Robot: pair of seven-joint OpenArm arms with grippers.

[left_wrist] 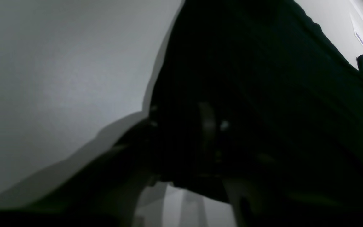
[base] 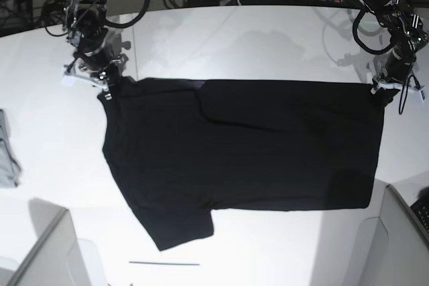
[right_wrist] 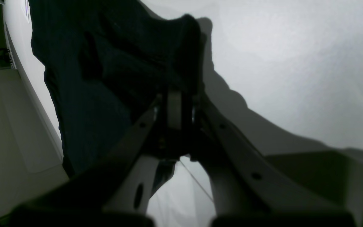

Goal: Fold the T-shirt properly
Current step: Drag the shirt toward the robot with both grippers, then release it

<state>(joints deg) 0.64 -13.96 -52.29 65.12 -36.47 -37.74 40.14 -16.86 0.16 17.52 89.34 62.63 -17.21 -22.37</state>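
1. The T-shirt [base: 248,152] lies spread across the white table [base: 268,38], one sleeve pointing toward the near edge.
2. Right gripper [base: 106,89] is clamped on the shirt's corner.
3. Left gripper [base: 379,90] pinches the opposite corner.

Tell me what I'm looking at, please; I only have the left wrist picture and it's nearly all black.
Observer: That black mass is the T-shirt, seen from very close; from the base view it is stretched wide above a white table.
Operator: Is anything holding it?
Observer: Yes. The left gripper pinches one top corner and the right gripper pinches the opposite top corner.
Operator: Is it folded yet?
Observer: No. It is spread out, with one sleeve sticking down toward the table's near edge.
Operator: Anything else on the table?
Observer: A grey cloth piece lies at the side edge on the right arm's side.
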